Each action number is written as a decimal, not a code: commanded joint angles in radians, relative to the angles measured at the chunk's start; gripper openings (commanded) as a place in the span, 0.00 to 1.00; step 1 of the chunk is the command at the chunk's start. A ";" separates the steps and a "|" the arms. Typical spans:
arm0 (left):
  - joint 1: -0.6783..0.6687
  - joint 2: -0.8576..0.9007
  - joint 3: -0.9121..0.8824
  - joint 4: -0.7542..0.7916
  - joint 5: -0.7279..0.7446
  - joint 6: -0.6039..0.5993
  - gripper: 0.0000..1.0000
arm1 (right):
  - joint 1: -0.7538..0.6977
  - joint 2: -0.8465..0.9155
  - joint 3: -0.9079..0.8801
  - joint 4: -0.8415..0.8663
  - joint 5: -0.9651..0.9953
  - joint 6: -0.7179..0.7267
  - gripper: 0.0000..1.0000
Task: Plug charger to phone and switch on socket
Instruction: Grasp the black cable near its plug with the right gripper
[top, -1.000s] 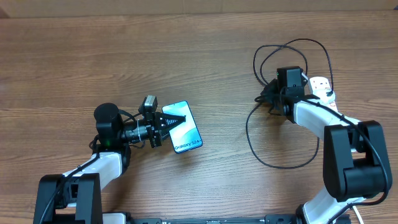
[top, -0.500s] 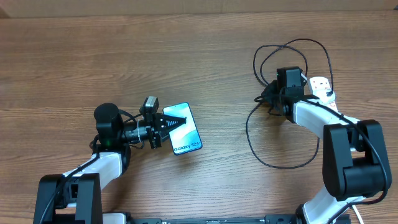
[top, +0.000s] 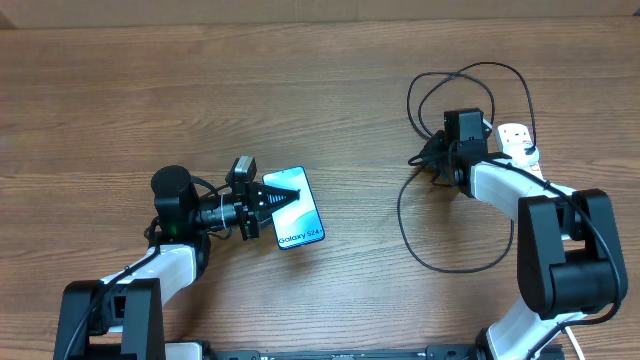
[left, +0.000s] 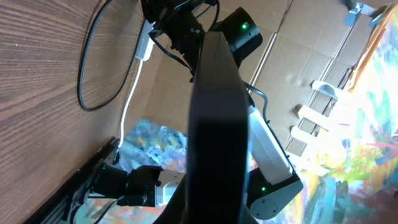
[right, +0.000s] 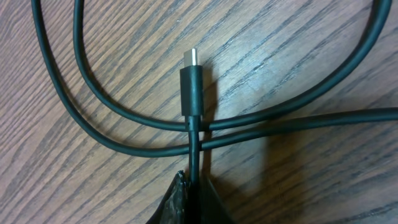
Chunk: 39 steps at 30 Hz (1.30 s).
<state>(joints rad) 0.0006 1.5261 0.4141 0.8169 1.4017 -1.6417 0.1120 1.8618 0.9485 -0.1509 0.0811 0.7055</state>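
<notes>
While your left end effector (top: 272, 197) is clamped on the left edge of the phone (top: 298, 212), at the near left of the surface (top: 300, 80), your right end effector (right: 196, 191) is pinched together on the charger (right: 191, 84) at the far right. It grips the cable a little behind the plug, and the metal tip points away from the fingers.

Watch that grip: you hold the thin cable, not the plug body, so the tip may droop or twist and miss the port. Two strands of the same cable cross the held stretch just behind the plug. Lifting could drag those loops and tug the socket (top: 518, 140), which lies just right of that arm. The phone, held by one edge, may pivot when pushed.

No containers are in view.
</notes>
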 joint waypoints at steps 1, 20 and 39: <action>0.001 -0.008 0.015 0.010 0.049 -0.016 0.04 | -0.001 0.016 0.011 0.008 -0.033 -0.068 0.04; 0.085 -0.008 0.150 0.116 0.030 0.034 0.04 | -0.001 -0.356 0.235 -0.887 -0.734 -0.581 0.04; 0.071 -0.008 0.275 0.025 -0.147 0.049 0.04 | 0.160 -0.572 0.235 -1.088 -1.055 -0.808 0.04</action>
<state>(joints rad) 0.0818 1.5261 0.6640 0.8383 1.3331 -1.6192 0.2096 1.3087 1.1633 -1.2804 -0.9272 -0.1276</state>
